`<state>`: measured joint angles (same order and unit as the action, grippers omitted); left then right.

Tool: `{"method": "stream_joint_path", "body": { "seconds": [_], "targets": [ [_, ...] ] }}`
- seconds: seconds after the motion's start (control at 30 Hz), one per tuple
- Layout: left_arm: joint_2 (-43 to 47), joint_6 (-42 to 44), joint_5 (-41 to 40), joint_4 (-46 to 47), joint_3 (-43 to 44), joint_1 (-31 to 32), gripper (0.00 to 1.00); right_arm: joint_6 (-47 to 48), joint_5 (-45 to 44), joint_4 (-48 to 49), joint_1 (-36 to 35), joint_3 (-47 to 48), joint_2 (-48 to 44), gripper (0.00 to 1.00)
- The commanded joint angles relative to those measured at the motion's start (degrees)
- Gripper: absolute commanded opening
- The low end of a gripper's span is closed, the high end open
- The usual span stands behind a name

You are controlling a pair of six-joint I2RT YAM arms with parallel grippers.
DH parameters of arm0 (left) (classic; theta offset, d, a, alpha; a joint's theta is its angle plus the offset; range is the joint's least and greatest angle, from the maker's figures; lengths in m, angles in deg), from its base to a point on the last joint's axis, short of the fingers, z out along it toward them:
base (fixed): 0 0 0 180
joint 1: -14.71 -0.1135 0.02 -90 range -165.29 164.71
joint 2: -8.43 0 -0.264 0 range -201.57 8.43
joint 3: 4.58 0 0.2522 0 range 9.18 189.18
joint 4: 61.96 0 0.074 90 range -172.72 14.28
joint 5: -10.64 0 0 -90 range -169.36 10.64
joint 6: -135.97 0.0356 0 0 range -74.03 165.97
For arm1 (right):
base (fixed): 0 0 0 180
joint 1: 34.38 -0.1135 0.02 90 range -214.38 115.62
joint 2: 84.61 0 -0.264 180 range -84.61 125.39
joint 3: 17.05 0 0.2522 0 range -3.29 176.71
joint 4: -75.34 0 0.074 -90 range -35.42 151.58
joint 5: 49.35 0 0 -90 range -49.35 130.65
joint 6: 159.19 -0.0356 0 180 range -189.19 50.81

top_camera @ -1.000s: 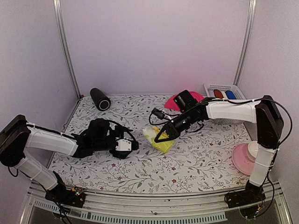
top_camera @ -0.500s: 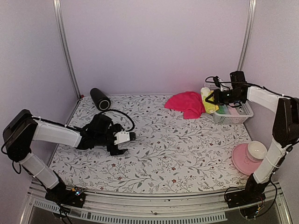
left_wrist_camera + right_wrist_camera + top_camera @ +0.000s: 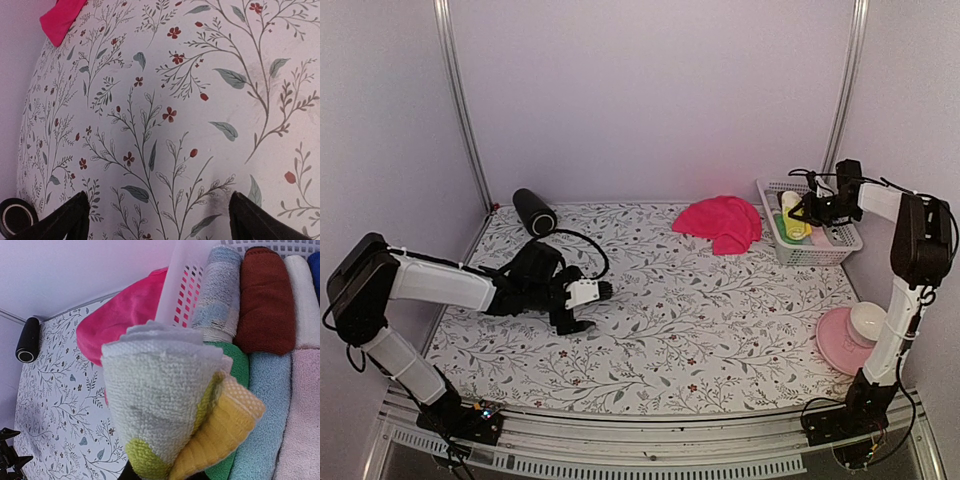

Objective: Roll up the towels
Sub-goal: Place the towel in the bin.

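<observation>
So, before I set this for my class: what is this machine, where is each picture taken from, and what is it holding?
Two robot arms are bolted at the near edge of a flowered table. One picture looks down from above; the others come from wrist cameras. The right hand is shut on a rolled yellow towel over a white basket of rolled towels. The left hand is open and empty, low over the table. A loose pink towel, a black cylinder and a pink plate also lie there.

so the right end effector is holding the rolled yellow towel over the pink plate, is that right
Wrong place. The right end effector is holding the rolled yellow towel over the white basket; the pink plate sits nearer the arm's base. The top external view shows it.
</observation>
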<state>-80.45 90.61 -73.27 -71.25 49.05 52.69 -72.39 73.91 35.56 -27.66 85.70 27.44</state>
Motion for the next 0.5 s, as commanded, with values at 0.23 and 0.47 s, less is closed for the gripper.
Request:
{"method": "stream_joint_path", "body": {
  "seconds": [0.23,0.47],
  "targets": [
    [-3.1,-1.2,1.6,-2.6,2.6,-0.4,0.97,4.4,4.4,-6.9,1.4,8.5,8.8,0.03],
    [-3.8,-1.3,2.0,-2.8,2.8,-0.5,0.97,4.9,10.5,-7.6,1.3,8.9,12.1,0.04]
  ]
}}
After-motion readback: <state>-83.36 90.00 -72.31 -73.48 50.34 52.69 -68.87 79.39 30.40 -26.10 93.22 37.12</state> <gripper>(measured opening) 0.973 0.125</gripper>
